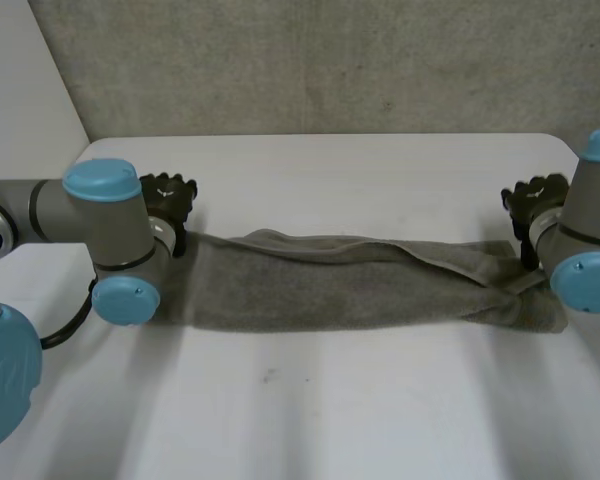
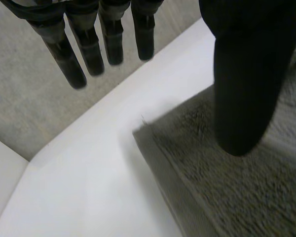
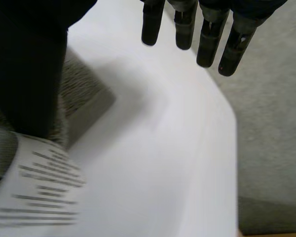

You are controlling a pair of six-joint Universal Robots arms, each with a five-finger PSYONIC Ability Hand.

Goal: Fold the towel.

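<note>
- your arms cover both ends of the towel point(image 1: 340, 285) in the head view.
- left hand point(image 2: 246, 74) over the left corner, fingers straight, released.
- right hand point(image 3: 24, 64) likewise released, thumb by the label point(image 3: 37, 190).

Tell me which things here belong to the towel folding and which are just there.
For the job: grey towel; left robot hand at one end; right robot hand at the other end.
Just there: white table; grey wall behind.
</note>
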